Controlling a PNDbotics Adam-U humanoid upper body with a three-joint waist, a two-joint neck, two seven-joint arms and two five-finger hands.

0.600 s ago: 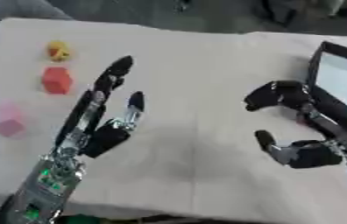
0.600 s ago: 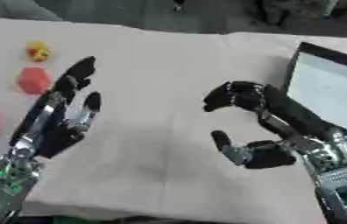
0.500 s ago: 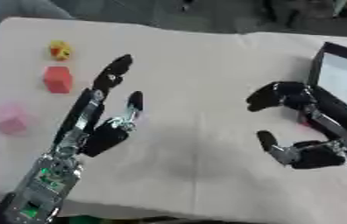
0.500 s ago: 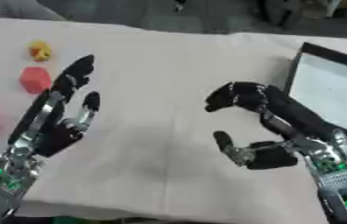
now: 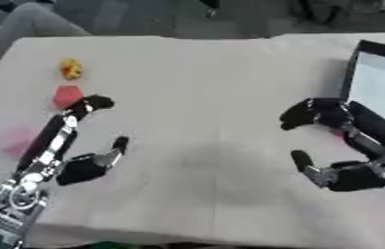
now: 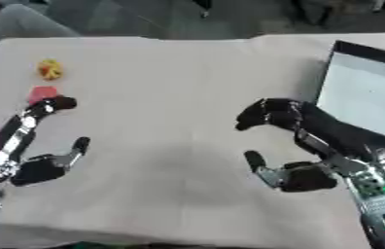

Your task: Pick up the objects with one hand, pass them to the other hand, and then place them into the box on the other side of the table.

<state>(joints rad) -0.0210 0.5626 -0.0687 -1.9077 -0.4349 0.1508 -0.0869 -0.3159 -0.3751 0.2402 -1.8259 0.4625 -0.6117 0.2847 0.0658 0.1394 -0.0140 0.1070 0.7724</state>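
A red block [image 5: 66, 95] lies at the table's left, with a small yellow object [image 5: 71, 68] beyond it and a pink object [image 5: 15, 139] nearer me. My left hand [image 5: 81, 168] reaches up from the lower left, open. Its fingertips [image 5: 96, 102] are bent slightly and are well above the table, only overlapping the red block in my view. My right hand [image 6: 302, 176] hovers at the right, open in a wide C shape, holding nothing. The black-rimmed box [image 6: 368, 99] with a white inside stands just right of it.
A pale cloth covers the table [image 5: 204, 78], whose near edge runs along the bottom of the view. Dark shapes and a grey form lie beyond the far edge.
My left hand has swung left and lower, bringing its fingertips in front of the red block in my view. The view has tilted up slightly. The right hand has barely moved.
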